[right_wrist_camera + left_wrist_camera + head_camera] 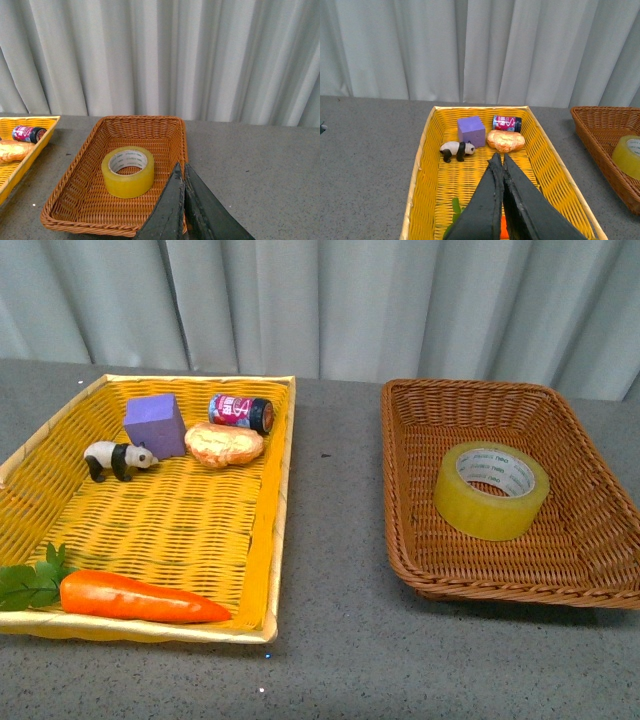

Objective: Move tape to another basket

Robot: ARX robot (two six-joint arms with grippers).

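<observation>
Two baskets sat apart on the grey worktop (330, 640). The tape (491, 490) lay flat, hole up, alone in the brown basket (400, 440), so it likely needed lifting out towards the yellow basket (272, 540) beside it, which held a carrot (140, 597), panda (118, 458), purple block (155, 424), bun (224, 445) and can (241, 411). Both the left gripper (499, 161) and right gripper (181, 170) hung clear of everything, jaws pressed together and holding nothing.
</observation>
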